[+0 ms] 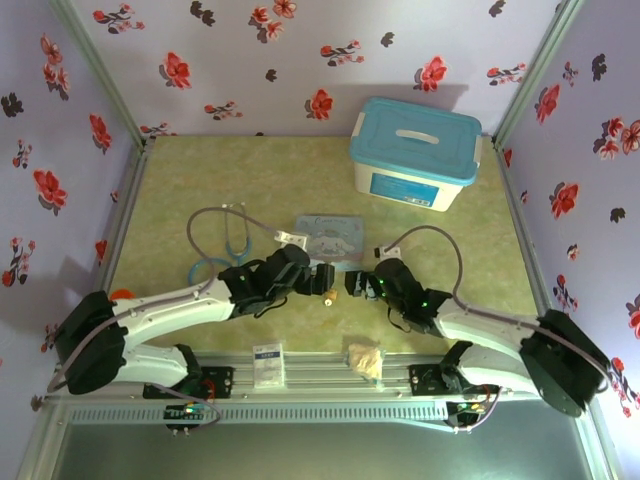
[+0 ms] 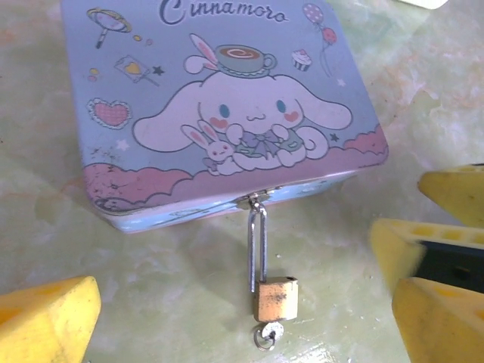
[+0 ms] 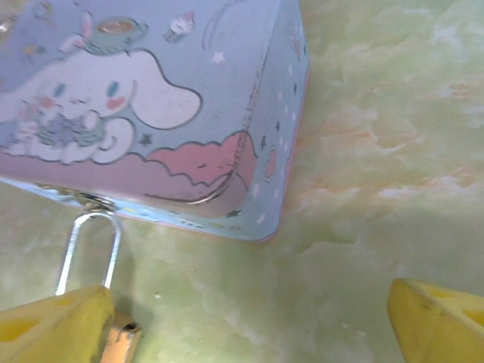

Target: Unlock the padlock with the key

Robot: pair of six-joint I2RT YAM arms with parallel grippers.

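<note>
I am looking into a booth whose walls (image 1: 60,120) are lilac paper printed with red and dark flowers. They close in a table (image 1: 200,180) with a pale green, marbled top. On the left of that top lies a loop of grey and teal tubing (image 1: 237,238).

The left arm reaches in from the near-left corner. The left gripper (image 1: 322,278) has its yellow fingers (image 2: 45,321) spread wide and grips nothing. Just beyond it, mid-table, a pastel cartoon tin (image 2: 227,106) lies flat on the surface.

The padlock (image 2: 275,299) hangs from the clasp on the tin's near edge by its thin silver shackle (image 2: 257,242). It rests on the table between the two grippers, and the key (image 2: 268,334) touches the bottom of its brass body. I cannot tell whether the shackle is latched.

The right gripper (image 1: 357,287) faces the left one across the padlock, its fingers (image 3: 439,318) also well apart and empty. In the right wrist view one finger covers most of the lock's body, and I cannot tell whether they touch.

Along the near edge runs a metal rail (image 1: 320,378) carrying a small white card (image 1: 268,362) and, further right, a tan crumpled wad (image 1: 364,358). At the far right of the table stands a white box (image 1: 410,185) with a blue lid, close to the right wall.
</note>
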